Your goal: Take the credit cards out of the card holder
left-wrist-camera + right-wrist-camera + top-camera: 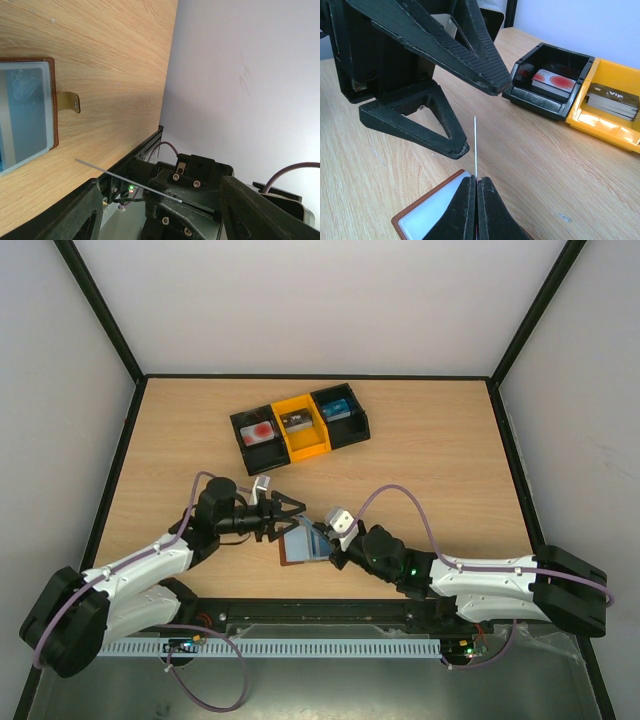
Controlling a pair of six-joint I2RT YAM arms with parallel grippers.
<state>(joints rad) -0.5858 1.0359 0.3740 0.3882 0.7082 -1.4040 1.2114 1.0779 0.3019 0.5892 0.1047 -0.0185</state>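
Observation:
The card holder [298, 548] lies open on the table, brown-edged with a pale blue-grey inside [427, 210], its tab [70, 101] sticking out to the side. My right gripper [476, 179] is shut on a credit card [475, 142], seen edge-on as a thin line, so its colour does not show. It holds the card well above the holder. My left gripper [296, 512] is open, and the card's free edge [125, 180] reaches between its fingers [445, 135] without clear contact. In the left wrist view the left gripper [160, 215] faces the right gripper.
A three-part tray [300, 426] stands further back. Its left black bin [520, 85] holds a whitish card with red marks [552, 80]. The yellow middle bin [600, 122] holds dark cards [612, 97], and the right black bin holds a blue card [336, 409]. Walls enclose the table.

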